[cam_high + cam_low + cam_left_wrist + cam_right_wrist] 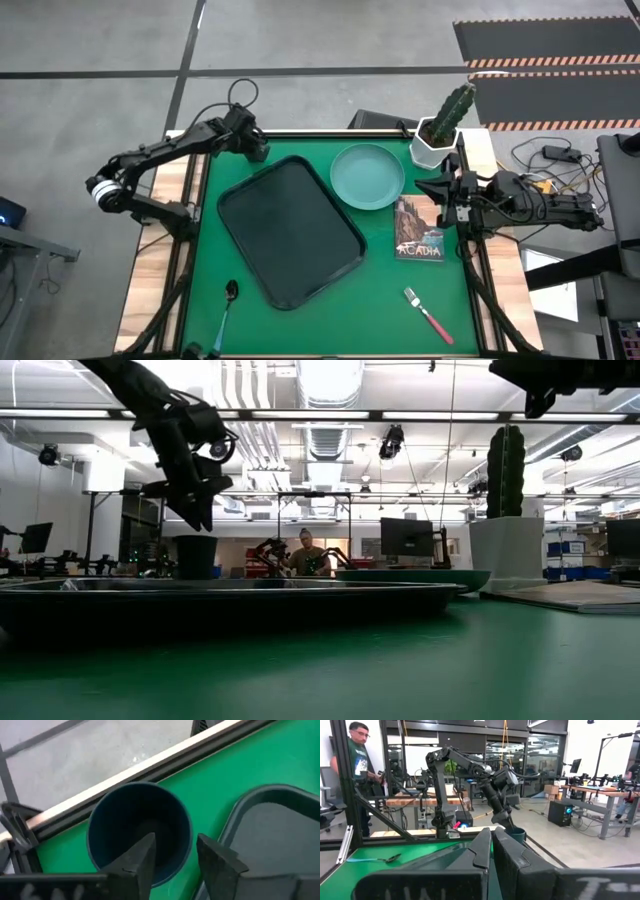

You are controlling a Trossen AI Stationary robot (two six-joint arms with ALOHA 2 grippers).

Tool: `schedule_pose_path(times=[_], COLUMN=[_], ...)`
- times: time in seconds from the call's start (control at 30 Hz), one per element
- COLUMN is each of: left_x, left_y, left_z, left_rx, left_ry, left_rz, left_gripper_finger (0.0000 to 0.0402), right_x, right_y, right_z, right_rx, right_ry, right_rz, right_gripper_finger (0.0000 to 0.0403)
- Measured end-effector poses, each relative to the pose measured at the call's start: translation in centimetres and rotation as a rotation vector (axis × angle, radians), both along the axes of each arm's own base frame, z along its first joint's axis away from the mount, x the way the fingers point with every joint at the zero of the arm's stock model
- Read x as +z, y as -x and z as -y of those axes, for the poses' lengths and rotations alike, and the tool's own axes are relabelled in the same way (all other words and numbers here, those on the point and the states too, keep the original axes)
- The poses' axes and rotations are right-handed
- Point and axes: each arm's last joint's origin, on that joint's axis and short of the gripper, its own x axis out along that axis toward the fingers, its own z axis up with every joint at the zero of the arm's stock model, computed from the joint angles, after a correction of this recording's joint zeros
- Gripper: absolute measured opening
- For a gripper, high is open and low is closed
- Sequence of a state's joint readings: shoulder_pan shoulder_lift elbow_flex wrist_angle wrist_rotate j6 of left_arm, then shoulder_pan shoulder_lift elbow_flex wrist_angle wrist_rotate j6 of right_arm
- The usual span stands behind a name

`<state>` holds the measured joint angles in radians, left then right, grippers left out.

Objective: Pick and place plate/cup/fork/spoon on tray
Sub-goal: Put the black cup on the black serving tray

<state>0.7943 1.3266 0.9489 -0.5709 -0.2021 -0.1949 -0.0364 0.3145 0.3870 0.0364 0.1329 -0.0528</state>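
Observation:
The dark cup (140,832) stands upright on the green mat at the table's far left, just beyond the tray's far-left corner (260,800). My left gripper (176,840) is open right above it. One finger (142,862) stands over the cup's hollow, the other (215,865) outside its wall. In the low view the fingertips (203,520) end a little above the cup's rim (196,540). The tray (290,230) lies mid-table. The teal plate (367,176), spoon (228,305) and fork (428,314) lie on the mat. My right gripper (438,190) is shut and waits at the right.
A picture book (418,230) lies right of the tray, below the plate. A white pot with a cactus (440,130) stands at the far right corner. The table's far wooden edge (150,765) runs close behind the cup. A person (360,760) stands beyond the table.

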Motion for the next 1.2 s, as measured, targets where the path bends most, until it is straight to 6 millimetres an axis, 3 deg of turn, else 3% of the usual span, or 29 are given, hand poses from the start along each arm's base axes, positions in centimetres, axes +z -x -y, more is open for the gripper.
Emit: schedule_pose_path(times=[0.17, 0.53, 0.67, 0.93, 1.2], left_x=[-0.5, -1.2, -1.3, -1.3, -0.3], left_y=[0.0, -0.4, -0.5, -0.5, -0.7], left_z=[0.3, 0.2, 0.2, 0.2, 0.5], left_rx=[-0.132, -0.217, -0.216, -0.21, -0.223], left_ry=[-0.005, 0.02, 0.024, 0.025, -0.004], left_rz=[-0.088, -0.111, -0.113, -0.109, -0.089], left_gripper_finger=[0.0139, 0.0136, 0.0106, 0.0008, 0.0001], right_x=[0.0, 0.0, 0.0, 0.0, 0.0], right_y=[0.0, 0.0, 0.0, 0.0, 0.0], right_z=[0.0, 0.0, 0.0, 0.0, 0.0], right_rx=[0.0, 0.001, 0.001, 0.002, 0.002], right_ry=[0.0, -0.007, -0.007, -0.017, -0.018], right_rz=[-0.003, -0.003, -0.003, -0.001, -0.001], right_gripper_finger=[0.0009, 0.0009, 0.0009, 0.0009, 0.0009])
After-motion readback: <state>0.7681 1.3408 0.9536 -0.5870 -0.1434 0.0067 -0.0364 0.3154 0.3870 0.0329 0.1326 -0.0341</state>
